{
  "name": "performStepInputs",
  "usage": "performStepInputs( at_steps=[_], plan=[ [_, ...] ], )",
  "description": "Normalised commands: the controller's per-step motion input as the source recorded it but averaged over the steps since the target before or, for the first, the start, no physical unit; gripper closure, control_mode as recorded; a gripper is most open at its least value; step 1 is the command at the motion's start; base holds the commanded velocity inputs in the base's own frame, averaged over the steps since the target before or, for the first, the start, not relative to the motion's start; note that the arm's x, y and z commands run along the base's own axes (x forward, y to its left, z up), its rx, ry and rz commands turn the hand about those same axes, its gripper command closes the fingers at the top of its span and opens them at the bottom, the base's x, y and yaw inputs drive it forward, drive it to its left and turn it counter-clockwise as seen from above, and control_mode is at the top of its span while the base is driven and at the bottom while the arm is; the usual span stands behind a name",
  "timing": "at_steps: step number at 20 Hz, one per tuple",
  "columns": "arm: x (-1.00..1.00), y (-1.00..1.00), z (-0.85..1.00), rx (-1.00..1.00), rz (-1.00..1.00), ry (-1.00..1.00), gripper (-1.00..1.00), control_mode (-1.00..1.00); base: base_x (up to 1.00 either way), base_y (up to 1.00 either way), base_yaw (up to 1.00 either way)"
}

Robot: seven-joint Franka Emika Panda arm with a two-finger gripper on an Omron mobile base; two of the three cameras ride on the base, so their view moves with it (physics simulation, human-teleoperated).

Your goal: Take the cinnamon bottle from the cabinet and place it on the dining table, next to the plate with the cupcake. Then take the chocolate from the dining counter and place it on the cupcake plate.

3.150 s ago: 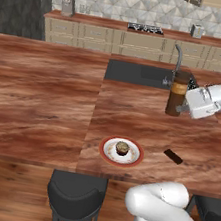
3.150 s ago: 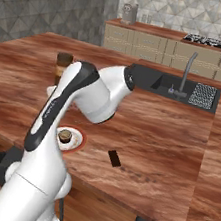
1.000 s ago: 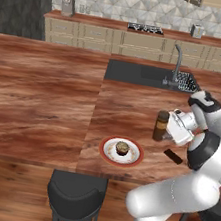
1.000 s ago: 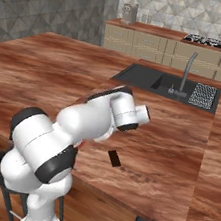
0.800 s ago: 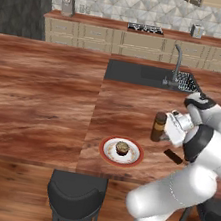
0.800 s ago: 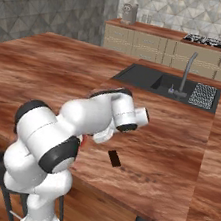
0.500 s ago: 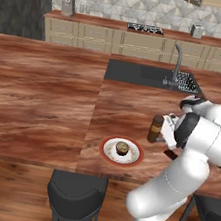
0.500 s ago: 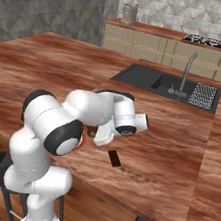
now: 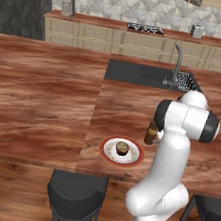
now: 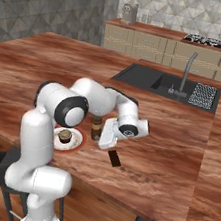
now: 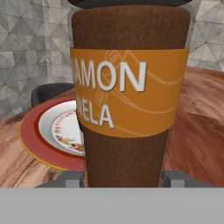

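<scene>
The worktop (image 9: 44,97), a wide reddish-brown island w/ black sink (image 9: 138,74) and steel tap (image 9: 177,60) at its far side, carries everything relevant. The arm is folded low over the near edge so the bottle can be set down close to the plate (image 9: 107,151), as the task asks.

The plate sits near the worktop's near edge, w/ the cupcake (image 9: 122,148) at its centre; red-orange rim is seen just behind the bottle in the hand view.

The cinnamon bottle (image 9: 151,133) is held upright just right of the plate, apart from the rim; whether its base touches the wood cannot be told. Upright hold is judged apt for a stable release.

The tool (image 10: 104,133) is closed on the cinnamon bottle, low down near its base, fingers hidden behind it in the base views.

The chocolate (image 10: 114,158) lies flat on the worktop, near the tool, on the side away from the plate, left untouched for step 2.
</scene>
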Motion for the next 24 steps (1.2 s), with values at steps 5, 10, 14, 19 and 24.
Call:
performStepInputs(
  at_steps=[5, 10, 14, 19, 24],
  plan=[
    [0.37, 0.00, -0.38, 0.00, 0.00, 0.00, 1.00, -1.00, 0.00, 0.00, 0.00],
    [0.45, 0.00, -0.35, 0.00, 0.00, 0.00, 1.00, -1.00, 0.00, 0.00, 0.00],
    [0.40, 0.00, -0.31, 0.00, 0.00, 0.00, 1.00, -1.00, 0.00, 0.00, 0.00],
    [0.25, 0.01, -0.35, 0.00, 0.00, 0.00, -1.00, -1.00, 0.00, 0.00, 0.00],
    [0.03, 0.02, -0.37, 0.00, 0.01, -0.01, -1.00, -1.00, 0.00, 0.00, 0.00]
  ],
)
